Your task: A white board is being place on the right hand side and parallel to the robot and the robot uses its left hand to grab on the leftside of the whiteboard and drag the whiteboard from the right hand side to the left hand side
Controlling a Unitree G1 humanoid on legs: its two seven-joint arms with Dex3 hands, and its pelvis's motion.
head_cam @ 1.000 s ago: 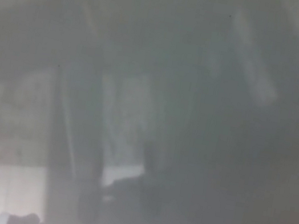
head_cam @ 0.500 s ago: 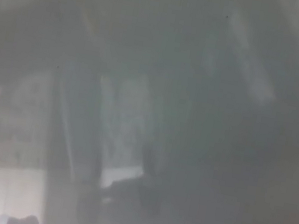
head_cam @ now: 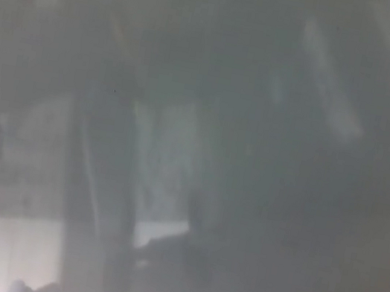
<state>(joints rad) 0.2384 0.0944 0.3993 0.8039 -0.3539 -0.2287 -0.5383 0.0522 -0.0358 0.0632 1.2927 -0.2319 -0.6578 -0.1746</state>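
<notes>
The whiteboard (head_cam: 297,209) is filling almost the whole head view, a grey glossy sheet so close to the camera that only hazy reflections are showing on it. A dim vertical dark band with a pale patch beside it is glimmering toward 7 o'clock of centre, and brighter streaks are lying toward 1 o'clock; these seem to be mirrored room shapes, not real objects in front of the board. At 7 o'clock, in the bottom corner, a lighter strip is peeking out past what may be the board's left edge, possibly floor, though the blur is making that uncertain.

Neither the left hand nor the right hand is showing as a clear shape, so nothing can be said of how their fingers are standing or whether the left one is gripping the board's edge. A small dark blob at the bottom edge near 7 o'clock is too smeared to identify.

The board is covering the view, but the dragging step is probably not underway yet. The next move is likely calling for a left-hand grip on the board's left edge, then a steady sideways pull toward 9 o'clock.
</notes>
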